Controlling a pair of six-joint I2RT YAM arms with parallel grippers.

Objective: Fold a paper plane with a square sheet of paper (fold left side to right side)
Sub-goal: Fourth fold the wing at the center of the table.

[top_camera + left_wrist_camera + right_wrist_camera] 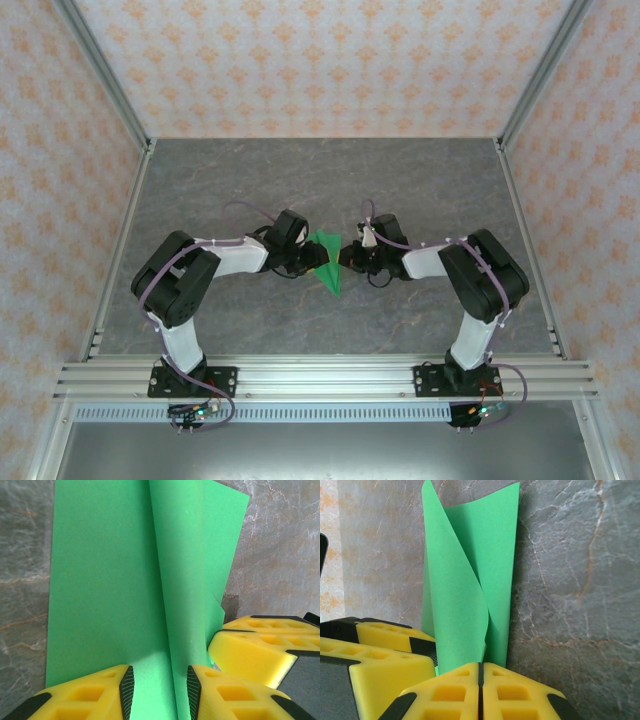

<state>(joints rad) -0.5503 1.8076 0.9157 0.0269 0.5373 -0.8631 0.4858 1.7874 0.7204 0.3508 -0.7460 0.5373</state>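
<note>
Bright green paper sheet (pixel 330 268), thin and already partly creased, sits at the middle of the grey marbled table (pixel 300 170), caught between the two converging arms with a pointed corner aimed toward their bases. On the left, the left gripper (pixel 156 690) has its yellow fingers with black pads standing apart, straddling a raised ridge of the sheet. It looks released rather than pinching, since a gap shows on either side of the fold. The paper's broad panel stands raised ahead of it, and a second flap rises beside the ridge. On the right, the right gripper (pixel 480 692) is clenched, its fingers pressed together on the sheet's lower edge, from which two flaps curl upward. With only one side clamped, a pull by the right arm could drag the sheet askew under the loose left fingers and set the crease crooked. The springy upright flaps could also flop back open, and a hard tug might tear paper this thin at the clamp. Count: one sheet, two grippers, two arms, one table.
</note>
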